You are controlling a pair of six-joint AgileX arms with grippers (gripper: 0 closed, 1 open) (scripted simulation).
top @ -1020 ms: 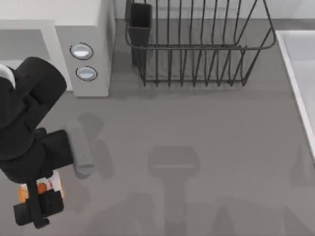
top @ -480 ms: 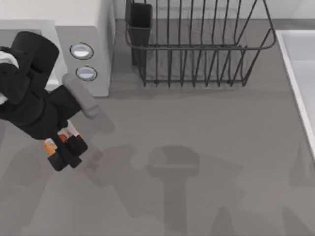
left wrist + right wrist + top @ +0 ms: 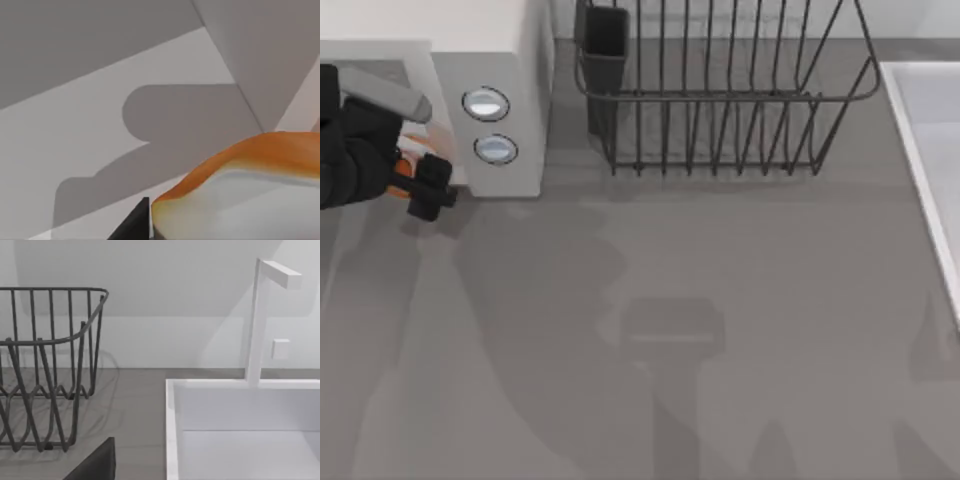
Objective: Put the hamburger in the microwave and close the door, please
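My left hand (image 3: 412, 175), at the frame's upper left, grips the hamburger (image 3: 408, 160) right at the microwave (image 3: 500, 60) mouth; the cavity lies just beyond it, toward the frame's top.

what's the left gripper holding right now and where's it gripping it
The left gripper holds the hamburger at the mouth of the microwave. Its fingers clamp the bun's sides; the exact contact spots are hidden.
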